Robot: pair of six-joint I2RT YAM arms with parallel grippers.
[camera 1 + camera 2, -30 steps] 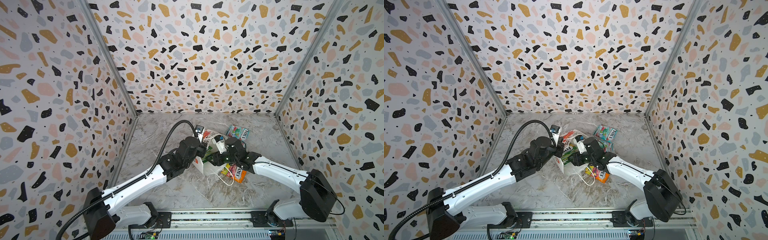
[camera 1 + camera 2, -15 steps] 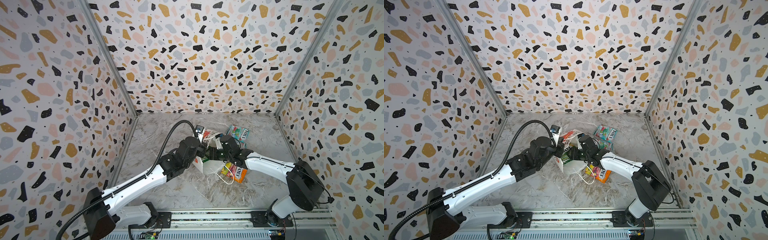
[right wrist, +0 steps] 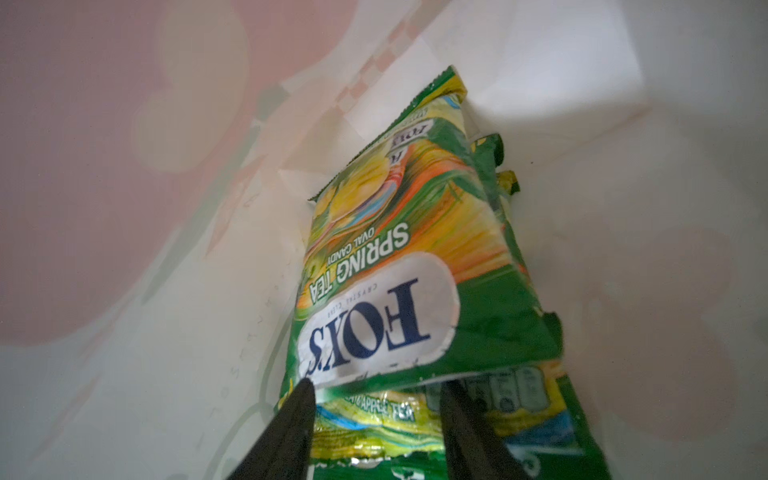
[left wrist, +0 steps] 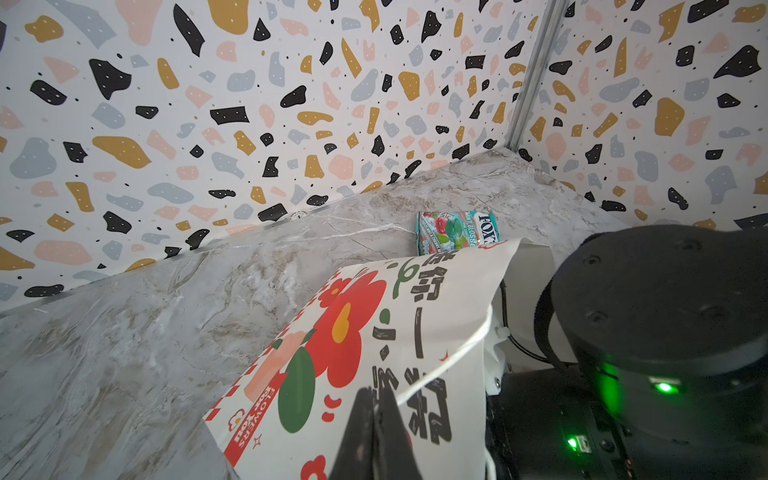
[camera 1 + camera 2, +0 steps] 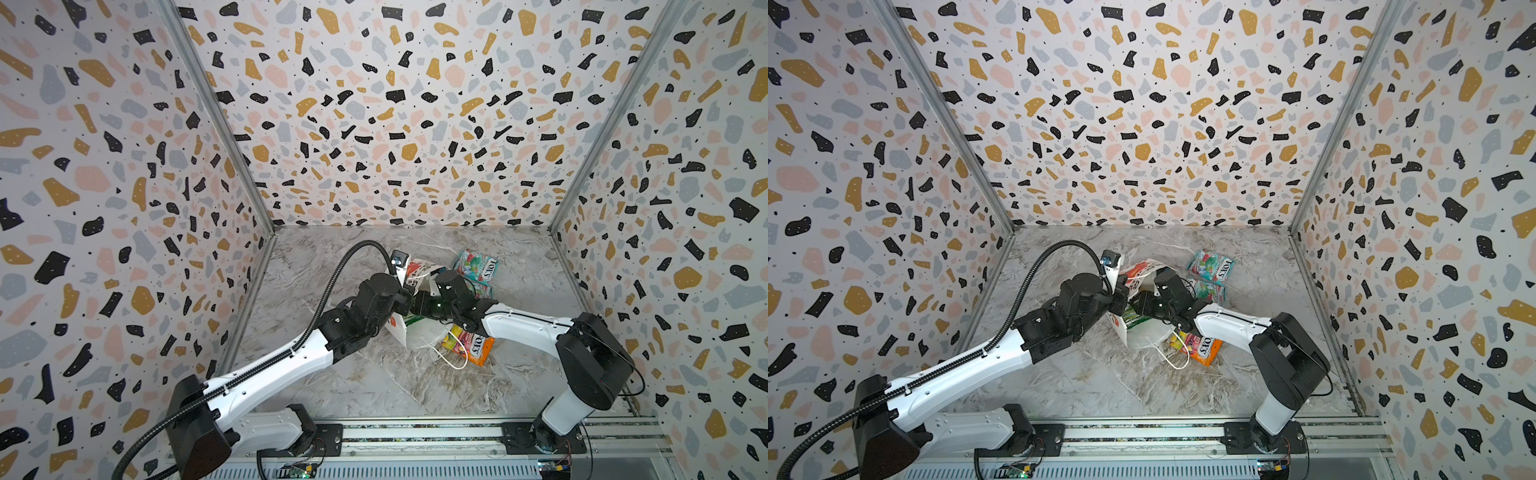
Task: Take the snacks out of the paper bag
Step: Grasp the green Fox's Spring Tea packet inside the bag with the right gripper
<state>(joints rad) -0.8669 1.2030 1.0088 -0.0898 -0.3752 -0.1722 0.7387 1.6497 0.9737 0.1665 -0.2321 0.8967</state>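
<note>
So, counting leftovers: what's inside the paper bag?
In the paper bag, a green Spring Tea pouch overlaps an apple-tea pouch; further pouch edges show behind. Anything underneath is covered.

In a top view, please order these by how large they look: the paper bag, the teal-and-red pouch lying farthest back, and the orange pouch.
1. paper bag: clearly largest, though partly covered.
2 and 3. teal-and-red pouch and orange pouch: they look alike, and the orange one is partly hidden, so I do not rank them.

Jaws pinch the paper bag point(image 4: 365, 316), a teal pouch point(image 4: 455, 230) lying beyond.
</note>
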